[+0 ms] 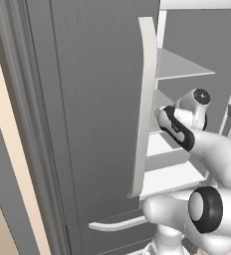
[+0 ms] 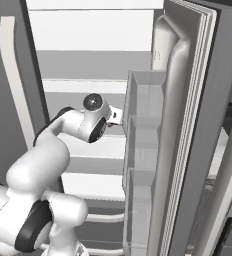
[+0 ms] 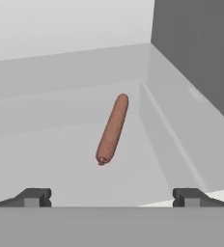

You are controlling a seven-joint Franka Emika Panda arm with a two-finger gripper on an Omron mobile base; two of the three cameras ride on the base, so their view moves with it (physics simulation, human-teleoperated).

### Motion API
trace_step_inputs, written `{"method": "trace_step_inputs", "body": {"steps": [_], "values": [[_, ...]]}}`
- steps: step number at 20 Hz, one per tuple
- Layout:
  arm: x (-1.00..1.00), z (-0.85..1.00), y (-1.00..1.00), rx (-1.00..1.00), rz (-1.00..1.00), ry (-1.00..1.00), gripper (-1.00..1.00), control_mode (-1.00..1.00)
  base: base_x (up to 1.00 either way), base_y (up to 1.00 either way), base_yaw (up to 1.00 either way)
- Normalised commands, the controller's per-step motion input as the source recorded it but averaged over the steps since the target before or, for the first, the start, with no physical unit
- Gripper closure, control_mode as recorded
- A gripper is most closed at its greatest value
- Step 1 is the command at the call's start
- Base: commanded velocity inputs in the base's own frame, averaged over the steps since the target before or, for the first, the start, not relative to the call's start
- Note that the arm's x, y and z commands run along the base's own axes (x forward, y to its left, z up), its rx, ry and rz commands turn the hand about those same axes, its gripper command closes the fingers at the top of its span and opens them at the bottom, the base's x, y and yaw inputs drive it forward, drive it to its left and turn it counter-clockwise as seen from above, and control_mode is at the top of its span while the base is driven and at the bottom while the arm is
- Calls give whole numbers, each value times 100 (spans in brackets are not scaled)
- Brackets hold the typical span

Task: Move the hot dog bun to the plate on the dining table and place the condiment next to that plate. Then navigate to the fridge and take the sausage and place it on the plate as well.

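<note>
A short reddish-brown sausage (image 3: 112,129) lies on a white fridge shelf (image 3: 61,164) in the hand view, its far end leaning a little to the right. My gripper (image 3: 111,197) is open, its two dark fingertips (image 3: 34,197) spread wide and short of the sausage, with nothing between them. The arm reaches into the open dark grey fridge (image 1: 87,99), with its wrist (image 2: 95,120) at the level of a middle shelf in the right base view. The hot dog bun, the plate, the dining table and the condiment are out of view.
The fridge's open right door (image 2: 188,125) with clear door bins (image 2: 143,130) stands close to the arm's right. A long pale bar handle (image 1: 145,99) runs down the left door. White shelves (image 2: 88,145) and lower drawers sit inside. A dark side wall (image 3: 196,48) bounds the shelf.
</note>
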Motion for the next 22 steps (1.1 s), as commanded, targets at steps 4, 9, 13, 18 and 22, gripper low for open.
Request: {"method": "trace_step_inputs", "body": {"steps": [4, 9, 13, 18, 22], "values": [[36, -14, 0, 0, -2, 0, -100, -100, 0, 0, 0], [47, -8, 0, 0, -3, 2, -100, -100, 0, 0, 0], [41, -16, 0, 0, -3, 3, -100, -100, 0, 0, 0], [32, -25, 0, 2, -3, 3, -100, -100, 0, 0, 0], [28, -26, 0, 2, -3, 3, -100, -100, 0, 0, 0]]}}
